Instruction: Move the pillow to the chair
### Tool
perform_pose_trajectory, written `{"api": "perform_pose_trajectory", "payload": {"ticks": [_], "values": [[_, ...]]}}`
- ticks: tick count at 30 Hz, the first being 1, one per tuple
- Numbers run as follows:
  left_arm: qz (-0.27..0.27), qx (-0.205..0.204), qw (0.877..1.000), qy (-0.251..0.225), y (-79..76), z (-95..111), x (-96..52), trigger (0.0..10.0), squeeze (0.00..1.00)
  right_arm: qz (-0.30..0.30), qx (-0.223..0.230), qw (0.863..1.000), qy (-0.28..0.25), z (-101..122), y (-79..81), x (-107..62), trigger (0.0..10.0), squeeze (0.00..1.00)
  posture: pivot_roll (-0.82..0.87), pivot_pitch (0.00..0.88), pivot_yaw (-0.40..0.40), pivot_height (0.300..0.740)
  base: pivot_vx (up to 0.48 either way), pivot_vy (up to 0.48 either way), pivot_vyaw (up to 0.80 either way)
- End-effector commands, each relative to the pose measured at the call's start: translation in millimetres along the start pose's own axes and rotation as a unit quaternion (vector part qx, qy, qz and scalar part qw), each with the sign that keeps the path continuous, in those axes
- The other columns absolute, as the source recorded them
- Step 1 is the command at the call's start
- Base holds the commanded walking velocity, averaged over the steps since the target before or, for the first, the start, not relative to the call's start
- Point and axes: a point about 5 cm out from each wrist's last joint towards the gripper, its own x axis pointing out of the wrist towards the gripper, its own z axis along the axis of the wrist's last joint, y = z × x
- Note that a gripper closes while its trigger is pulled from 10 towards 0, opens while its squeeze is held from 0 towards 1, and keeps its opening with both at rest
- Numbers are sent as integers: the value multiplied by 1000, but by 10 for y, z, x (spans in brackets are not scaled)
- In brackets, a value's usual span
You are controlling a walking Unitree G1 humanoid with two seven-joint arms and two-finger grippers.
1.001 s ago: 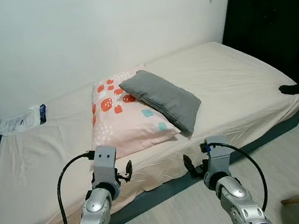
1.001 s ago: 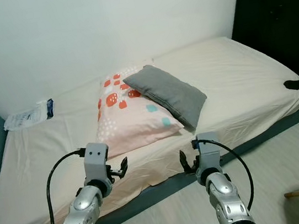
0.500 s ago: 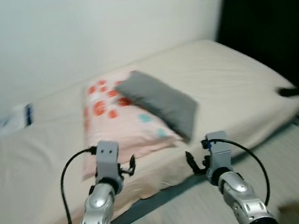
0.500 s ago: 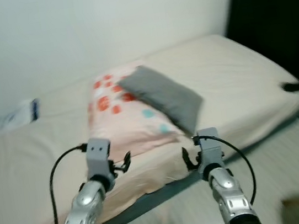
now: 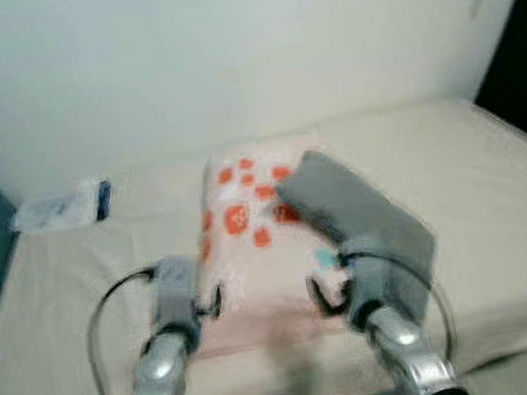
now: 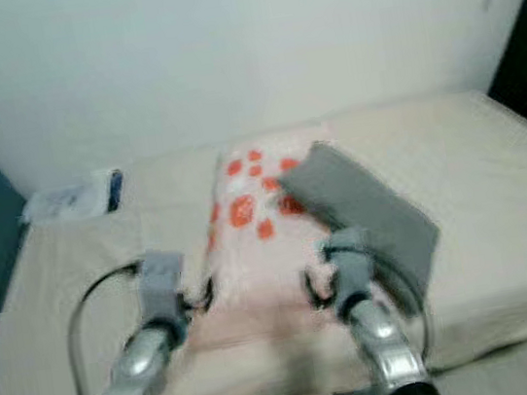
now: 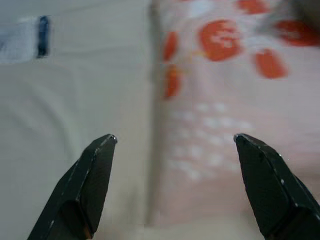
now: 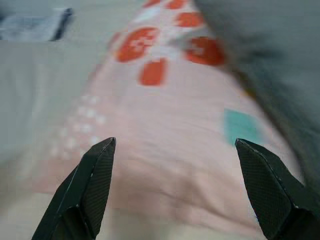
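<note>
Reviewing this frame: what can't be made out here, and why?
- Head views: motion blur smears the left gripper and right gripper; contact with the pink pillow can't be judged.
- Grey pillow: lies over the pink pillow's side, hiding that part.
- White packet: too blurred to identify.
- Bed: cut off by the frame edges.
- Right wrist view: grey pillow blurred, cut at the edge.

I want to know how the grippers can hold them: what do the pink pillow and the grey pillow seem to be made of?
The pink pillow looks like soft printed cloth, matte, with red and teal patches; it sags and creases at its edge. The grey pillow looks like plain woven fabric, also matte, lying partly on the pink one. The blur hides the weave, so the fibre is uncertain.
</note>
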Motion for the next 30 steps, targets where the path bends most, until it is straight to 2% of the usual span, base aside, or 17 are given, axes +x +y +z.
{"api": "perform_pose_trajectory", "payload": {"ticks": [1,11,14,17,25,30], "values": [[11,-17,1000,8,4,-26,6,10000,0,-11,3,1000,18,-94,-92,-51,10000,0,-62,23,27,740,0,0,0],[-5,-18,999,28,-17,-85,5,10000,0,-13,9,1000,9,-99,-104,-54,10000,0,-56,8,23,740,0,0,0],[-20,-22,999,26,-49,-87,3,10000,0,-42,5,999,-14,-46,-155,-59,10000,0,-53,5,24,740,0,0,0],[-28,-22,999,20,-63,-61,9,10000,0,-71,29,997,-30,-11,-220,-63,10000,0,-48,6,27,740,0,0,0],[-44,7,999,18,-97,-34,26,10000,0,-58,28,998,-12,-44,-180,-33,10000,0,-50,3,34,740,0,0,0],[-46,15,999,24,-105,-41,32,10000,0,-53,23,998,-10,-38,-172,-14,10000,0,-49,6,39,740,0,-445,0]]}}
